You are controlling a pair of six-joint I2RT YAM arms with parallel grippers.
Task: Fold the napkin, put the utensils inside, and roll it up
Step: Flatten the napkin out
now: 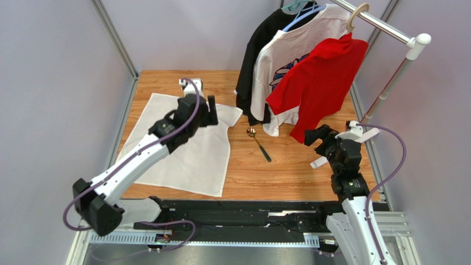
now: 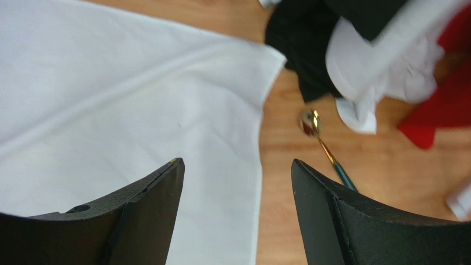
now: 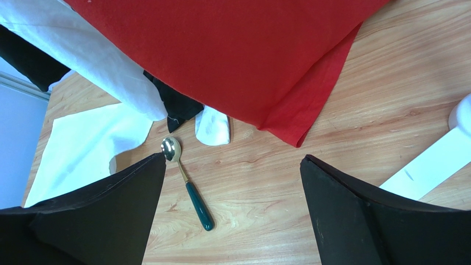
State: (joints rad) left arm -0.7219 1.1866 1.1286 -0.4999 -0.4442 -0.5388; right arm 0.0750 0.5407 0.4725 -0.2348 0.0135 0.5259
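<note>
L hand [image 2: 236,165]: jaws wide apart, nothing btwn them, hovering over the far-R corner of the napkin [image 1: 182,152]. R hand [image 3: 232,160]: also spread wide, empty, up off the counter [image 1: 287,176] on the R side.

Napkin lies spread on the L half of the counter w/ one long crease across it; can't tell if it's doubled yet. Spoon [image 1: 258,144] sits on bare wood just R of the napkin's R edge, not touching it, btwn the two hands. Long axis is diagonal: gold bowl far-L, dark handle running near-R. So the handle end points toward R hand, the bowl toward L hand. Both look abt equally near; my read is R hand has the cleaner line, w/ the handle lying ahead of it.

Views: top cam gives the whole layout, but the spoon is tiny there. R wrist shows the spoon full length just by one finger, plus hems of the hanging shirts [image 3: 232,55] close to the bowl. L wrist shows the crease + napkin edge, but the handle end hides behind one finger.
</note>
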